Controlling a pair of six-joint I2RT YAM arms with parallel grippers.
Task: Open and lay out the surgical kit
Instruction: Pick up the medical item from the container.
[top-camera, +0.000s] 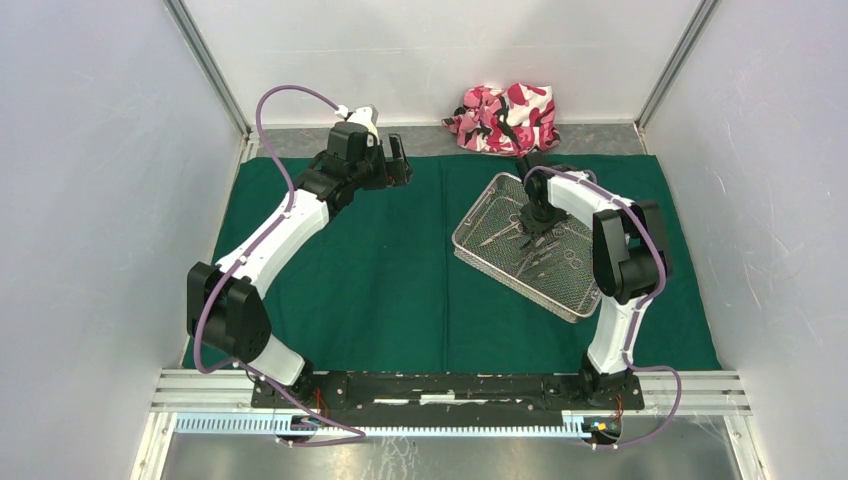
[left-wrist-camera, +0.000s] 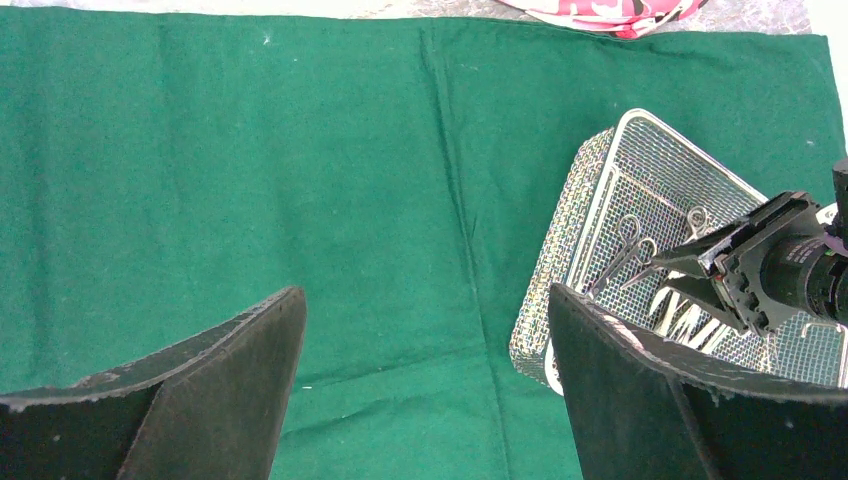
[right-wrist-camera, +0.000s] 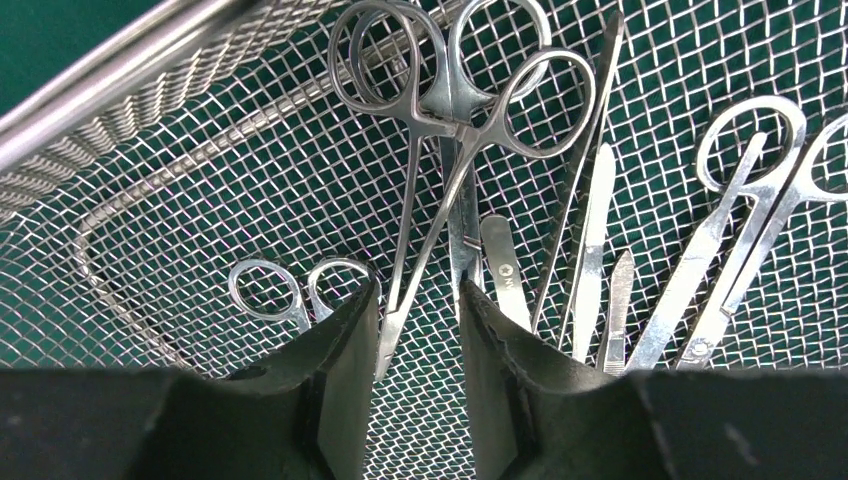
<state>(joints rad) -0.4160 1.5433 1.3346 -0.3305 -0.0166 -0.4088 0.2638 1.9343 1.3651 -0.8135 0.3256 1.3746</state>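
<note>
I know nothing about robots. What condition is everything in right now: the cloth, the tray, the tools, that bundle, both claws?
Green cloth: spread out flat.
Mesh tray: upright on the cloth, set askew, uncovered.
Steel instruments: lying loose in the tray, overlapping.
Camouflage bundle: crumpled, beyond the cloth's far edge.
Left gripper: open, above bare cloth.
Right gripper: slightly open, lowered into the tray, straddling one instrument.

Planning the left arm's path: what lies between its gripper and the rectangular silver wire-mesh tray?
Only bare dark green cloth with a fold crease; the top external view shows it.
</note>
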